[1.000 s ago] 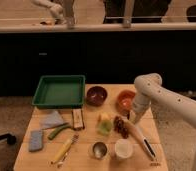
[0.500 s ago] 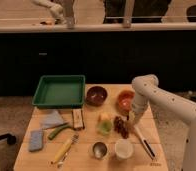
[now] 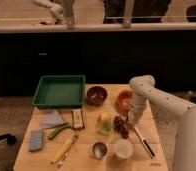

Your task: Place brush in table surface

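The brush (image 3: pixel 142 139) is a slim stick, pale at its upper half and black at its lower half. It lies slanted on the light tan wooden table surface (image 3: pixel 161 131) at the right, between the white cup and the table's right edge. My gripper (image 3: pixel 130 117) points down at the brush's pale upper end, just below the orange bowl (image 3: pixel 124 100). The white arm reaches it from the right, with its elbow (image 3: pixel 142 83) above the table. The contact between gripper and brush is hidden.
A green tray (image 3: pixel 58 91) sits at the back left, with a brown bowl (image 3: pixel 96 95) beside it. Dark red grapes (image 3: pixel 122 126), a green-yellow fruit (image 3: pixel 105 124), a metal cup (image 3: pixel 99 149), a white cup (image 3: pixel 123 148), a yellow-handled utensil (image 3: pixel 63 149), a dark block (image 3: pixel 78 118), a cloth (image 3: pixel 52 120) and a sponge (image 3: pixel 36 141) fill the table.
The arm's elbow has shifted slightly left and the gripper has moved down a little at the brush's pale end. The brush lies in about the same place.
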`<state>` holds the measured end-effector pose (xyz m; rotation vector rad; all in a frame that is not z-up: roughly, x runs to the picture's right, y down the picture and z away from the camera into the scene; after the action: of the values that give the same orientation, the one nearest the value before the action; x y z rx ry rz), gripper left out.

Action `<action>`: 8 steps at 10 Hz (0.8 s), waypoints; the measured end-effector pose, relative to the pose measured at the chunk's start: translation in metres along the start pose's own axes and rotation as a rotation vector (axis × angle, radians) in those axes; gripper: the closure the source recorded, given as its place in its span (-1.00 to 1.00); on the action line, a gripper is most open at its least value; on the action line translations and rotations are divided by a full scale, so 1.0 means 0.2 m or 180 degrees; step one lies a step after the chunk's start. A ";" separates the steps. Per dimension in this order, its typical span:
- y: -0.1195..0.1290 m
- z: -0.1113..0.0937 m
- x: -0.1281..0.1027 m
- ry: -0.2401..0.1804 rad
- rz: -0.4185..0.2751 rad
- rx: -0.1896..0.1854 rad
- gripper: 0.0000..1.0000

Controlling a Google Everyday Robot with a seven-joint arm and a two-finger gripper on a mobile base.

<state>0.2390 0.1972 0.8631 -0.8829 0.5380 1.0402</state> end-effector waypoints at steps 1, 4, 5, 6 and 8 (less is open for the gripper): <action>0.00 0.00 0.00 -0.0002 0.0000 0.0005 1.00; -0.01 -0.01 0.00 -0.0001 0.0008 0.0010 1.00; -0.02 0.00 0.00 0.0019 0.0035 0.0017 0.98; -0.05 0.02 -0.02 0.0077 0.0052 0.0022 0.94; -0.05 0.02 -0.03 0.0088 0.0054 0.0022 0.94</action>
<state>0.2455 0.1961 0.8734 -0.8890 0.5730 1.0423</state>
